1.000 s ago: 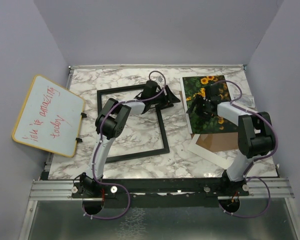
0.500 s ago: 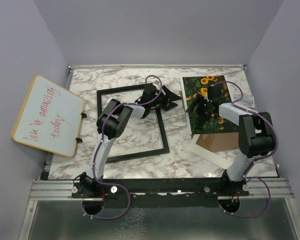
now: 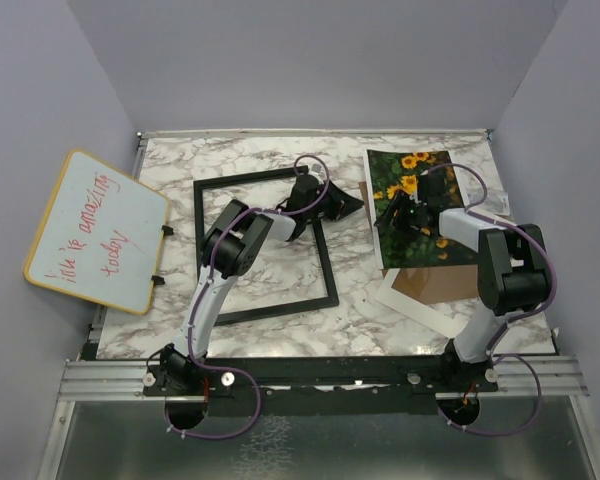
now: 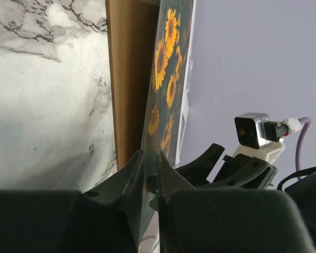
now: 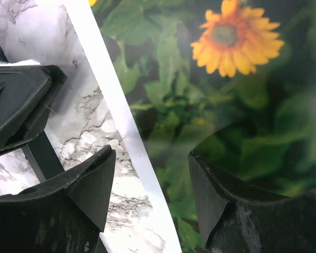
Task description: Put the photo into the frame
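Note:
The sunflower photo (image 3: 450,245) lies at the right of the marble table, on a brown backing board (image 3: 440,283). My left gripper (image 3: 352,200) reaches across to the photo's left edge. In the left wrist view its jaws (image 4: 151,155) are shut on that thin edge, and the photo (image 4: 166,68) runs away edge-on. My right gripper (image 3: 395,215) hovers over the photo's left part. In the right wrist view it (image 5: 150,176) is open, straddling the white edge strip (image 5: 121,121) with nothing gripped. The black frame (image 3: 240,177) lies flat to the left, with nothing inside it.
A yellow-rimmed whiteboard (image 3: 95,230) with red writing leans at the left edge. A white mat (image 3: 415,303) sticks out under the brown board near the right arm. The two grippers are close together; the right one's fingers (image 4: 242,168) show in the left wrist view.
My left gripper has stayed by the photo's left edge and shut on it. The right gripper has stayed over the photo, its jaws a little narrower.

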